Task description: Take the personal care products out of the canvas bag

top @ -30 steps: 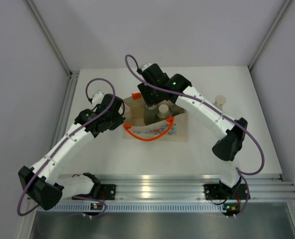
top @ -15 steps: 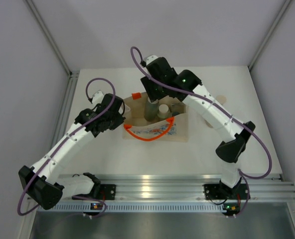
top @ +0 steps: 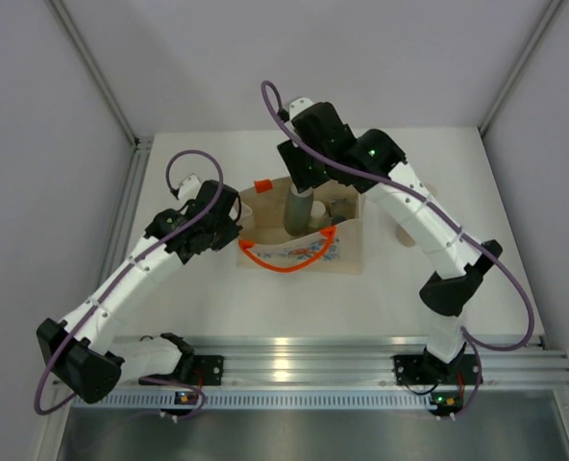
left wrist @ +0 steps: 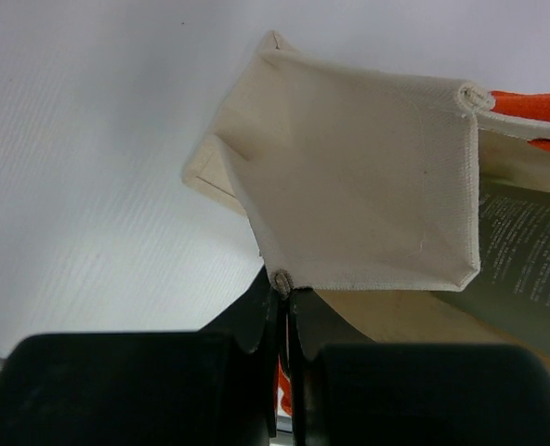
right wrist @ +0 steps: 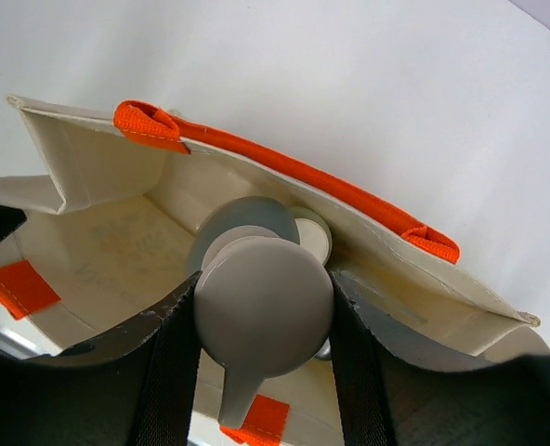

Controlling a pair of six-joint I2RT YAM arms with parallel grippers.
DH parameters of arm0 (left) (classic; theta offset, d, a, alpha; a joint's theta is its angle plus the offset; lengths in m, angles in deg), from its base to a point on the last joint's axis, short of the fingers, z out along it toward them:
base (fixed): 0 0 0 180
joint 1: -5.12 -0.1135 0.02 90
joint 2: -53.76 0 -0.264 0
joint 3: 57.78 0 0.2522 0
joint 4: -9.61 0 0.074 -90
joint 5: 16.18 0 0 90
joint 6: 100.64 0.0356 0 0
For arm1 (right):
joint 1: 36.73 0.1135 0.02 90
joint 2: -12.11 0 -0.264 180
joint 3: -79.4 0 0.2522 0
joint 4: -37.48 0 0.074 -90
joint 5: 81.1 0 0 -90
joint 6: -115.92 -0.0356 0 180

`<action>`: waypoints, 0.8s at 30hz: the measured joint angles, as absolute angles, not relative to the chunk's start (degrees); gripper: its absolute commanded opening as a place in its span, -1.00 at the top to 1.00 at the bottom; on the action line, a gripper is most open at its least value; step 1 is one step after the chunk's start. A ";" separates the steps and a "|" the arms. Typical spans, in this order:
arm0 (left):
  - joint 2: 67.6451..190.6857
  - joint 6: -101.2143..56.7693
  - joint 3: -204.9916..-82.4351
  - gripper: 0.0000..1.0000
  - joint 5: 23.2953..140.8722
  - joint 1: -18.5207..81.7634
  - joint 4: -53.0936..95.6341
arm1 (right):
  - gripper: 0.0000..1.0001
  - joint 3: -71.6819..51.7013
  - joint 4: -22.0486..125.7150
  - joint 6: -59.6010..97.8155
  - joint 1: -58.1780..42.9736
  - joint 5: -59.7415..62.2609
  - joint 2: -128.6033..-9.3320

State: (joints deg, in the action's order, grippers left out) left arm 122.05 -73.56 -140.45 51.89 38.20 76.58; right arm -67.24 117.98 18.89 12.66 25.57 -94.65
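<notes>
The canvas bag point(top: 306, 252) lies open in the middle of the table, print side near, with orange handles. My right gripper point(top: 304, 182) is shut on the pale pump cap point(right wrist: 266, 307) of a grey-green bottle point(top: 299, 213) and holds it upright, partly risen out of the bag's mouth. In the right wrist view the fingers point(right wrist: 168, 353) clamp the cap from both sides above the bag's inside point(right wrist: 126, 242). A second pale cap point(right wrist: 314, 238) shows beneath, inside the bag. My left gripper point(top: 235, 227) is shut on the bag's left end; its jaws pinch the canvas seam point(left wrist: 281, 281).
The right arm's forearm point(top: 414, 216) stretches over the table's right side. The table's back wall and side rails close in the work area. An orange tab point(top: 261, 184) sticks out at the bag's far left corner.
My right gripper has risen and shifted slightly right with the grey-green bottle, drawing it higher out of the bag. The left gripper has kept its hold on the bag's end.
</notes>
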 measured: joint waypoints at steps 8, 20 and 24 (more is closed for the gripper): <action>122.55 -73.54 -140.89 1.00 51.87 38.20 76.58 | 1.00 -68.02 120.16 18.94 12.66 25.41 -93.38; 123.78 -73.49 -141.83 1.00 51.85 38.20 76.63 | 1.00 -73.62 121.26 20.21 12.66 29.46 -87.65; 123.80 -73.49 -142.00 1.00 51.85 38.20 76.65 | 1.00 -74.21 121.30 20.42 12.68 30.81 -86.25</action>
State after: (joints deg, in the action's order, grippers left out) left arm 123.80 -73.49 -142.00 51.85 38.20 76.65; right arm -74.21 121.30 20.42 12.68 30.81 -86.25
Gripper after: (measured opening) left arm 0.042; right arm 0.492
